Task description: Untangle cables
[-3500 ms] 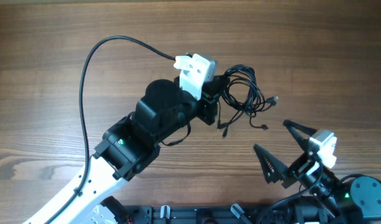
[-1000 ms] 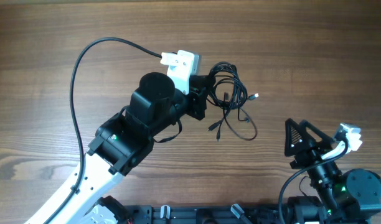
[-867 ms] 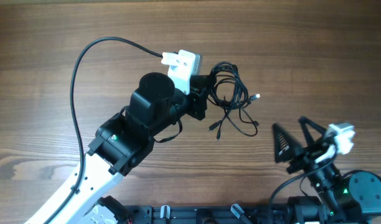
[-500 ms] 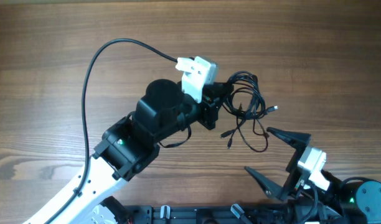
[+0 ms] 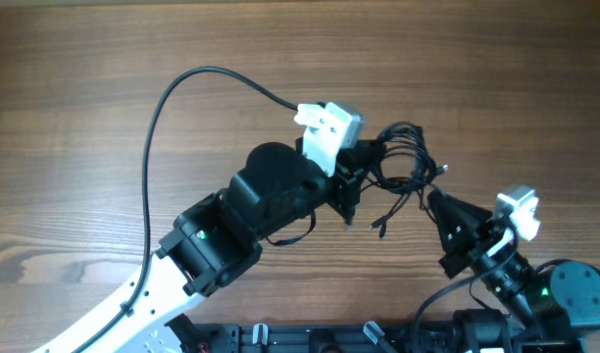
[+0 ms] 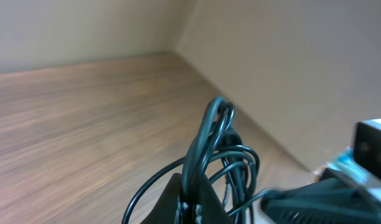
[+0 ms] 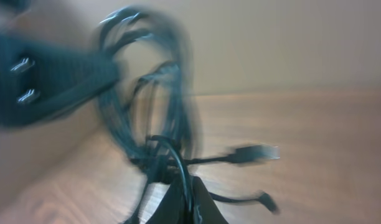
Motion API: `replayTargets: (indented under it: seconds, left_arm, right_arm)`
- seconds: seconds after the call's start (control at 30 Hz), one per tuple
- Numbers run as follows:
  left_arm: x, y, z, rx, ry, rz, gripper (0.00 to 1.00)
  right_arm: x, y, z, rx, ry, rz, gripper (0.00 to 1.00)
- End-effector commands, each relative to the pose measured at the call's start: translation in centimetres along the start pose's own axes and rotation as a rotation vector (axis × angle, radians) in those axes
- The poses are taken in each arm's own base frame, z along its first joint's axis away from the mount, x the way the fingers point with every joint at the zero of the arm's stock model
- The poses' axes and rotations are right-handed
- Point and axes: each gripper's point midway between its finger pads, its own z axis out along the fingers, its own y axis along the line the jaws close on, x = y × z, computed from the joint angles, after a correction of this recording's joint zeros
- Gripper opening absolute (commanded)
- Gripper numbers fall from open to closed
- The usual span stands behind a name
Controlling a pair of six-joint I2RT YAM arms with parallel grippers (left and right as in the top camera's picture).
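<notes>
1. The left gripper (image 5: 350, 199) is clamped fully closed on the cables (image 5: 402, 155), which are bunched over the bench (image 5: 75, 108), nearer its right edge.
2. The right gripper (image 5: 434, 200), jaws closed, pinches one strand.

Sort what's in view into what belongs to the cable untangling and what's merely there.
In the job:
- cables, bunched
- left gripper, shut on the cables
- right gripper, shut on a strand of them

Merely there:
- wooden table
- thick black cord wired to the left arm
</notes>
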Motion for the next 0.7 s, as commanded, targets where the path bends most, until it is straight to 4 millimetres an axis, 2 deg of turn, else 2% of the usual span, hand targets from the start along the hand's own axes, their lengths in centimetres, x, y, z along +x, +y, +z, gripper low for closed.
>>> replayTargets:
  seconds: [0.0, 0.13, 0.27, 0.3, 0.4, 0.47, 0.5, 0.57, 0.63, 0.67]
  left_arm:
    - [-1.2, 2.8, -1.2, -0.181, -0.057, 0.014, 0.04]
    - [-0.6, 3.0, -2.5, -0.197, -0.018, 0.098, 0.04]
    - [-1.7, 2.3, -4.4, -0.182, -0.058, 0.1, 0.04]
    - [-2.0, 2.1, -4.9, -0.177, -0.074, 0.1, 0.04]
    - [-2.7, 1.8, -5.8, -0.167, -0.099, 0.1, 0.04]
    - [-2.9, 1.6, -6.3, -0.163, -0.111, 0.1, 0.04]
    - [-3.0, 1.6, -6.3, -0.162, -0.113, 0.1, 0.04]
    - [-3.0, 1.6, -6.3, -0.163, -0.112, 0.1, 0.04]
    - [-3.0, 1.6, -6.3, -0.163, -0.113, 0.103, 0.04]
    - [-3.0, 1.6, -6.3, -0.163, -0.112, 0.123, 0.04]
  right_arm:
    - [-0.1, -5.4, -0.9, 0.31, -0.078, 0.322, 0.04]
    - [2.8, -11.0, -3.9, 0.66, -0.122, 0.551, 0.04]
    - [3.3, -11.5, -4.4, 0.703, -0.119, 0.563, 0.06]
    - [3.6, -11.6, -4.5, 0.708, -0.111, 0.566, 0.17]
    - [3.9, -11.6, -4.6, 0.717, -0.097, 0.569, 0.21]
    - [4.0, -11.6, -4.6, 0.718, -0.095, 0.57, 0.35]
    - [4.0, -11.6, -4.5, 0.714, -0.092, 0.57, 0.59]
    - [3.7, -10.9, -3.9, 0.663, -0.074, 0.528, 0.87]
    - [2.9, -9.5, -2.9, 0.566, -0.031, 0.391, 0.98]
    - [2.4, -7.9, -2.0, 0.462, 0.004, 0.272, 1.0]
